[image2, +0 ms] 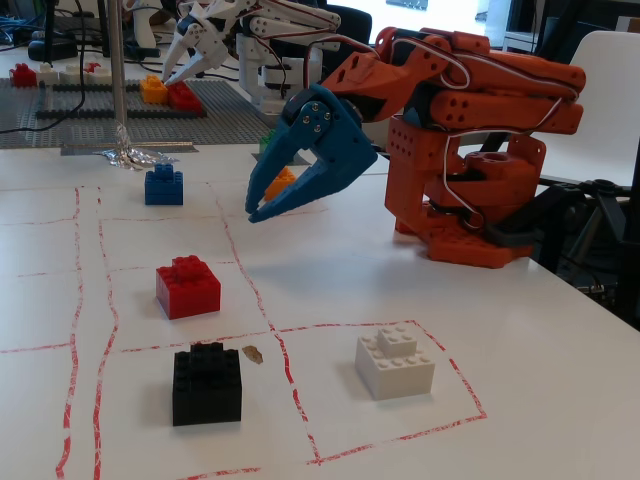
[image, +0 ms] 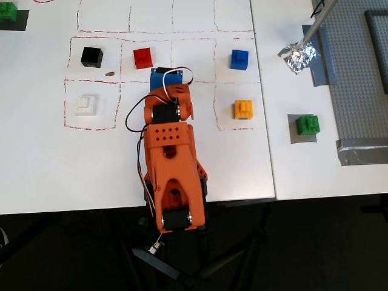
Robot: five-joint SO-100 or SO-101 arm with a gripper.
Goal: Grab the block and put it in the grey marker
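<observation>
A bright green block (image: 308, 124) sits on a small flat grey marker (image: 302, 139) at the right of the overhead view, beside the studded baseplate. In the fixed view only a sliver of green (image2: 266, 143) shows behind my gripper. My blue gripper (image: 167, 77) hangs over the middle of the white sheet, far left of that block. In the fixed view the gripper (image2: 251, 205) is closed, empty, and held above the table. A second green block (image: 8, 13) sits on a dark patch at the top left corner.
Red (image: 143, 57), black (image: 91, 56), blue (image: 240, 59), orange (image: 244, 110) and white (image: 85, 105) bricks stand in red-lined squares. Crumpled foil (image: 298, 57) and a pole stand by the grey baseplate (image: 357, 79). A white arm (image2: 230, 25) is at the back.
</observation>
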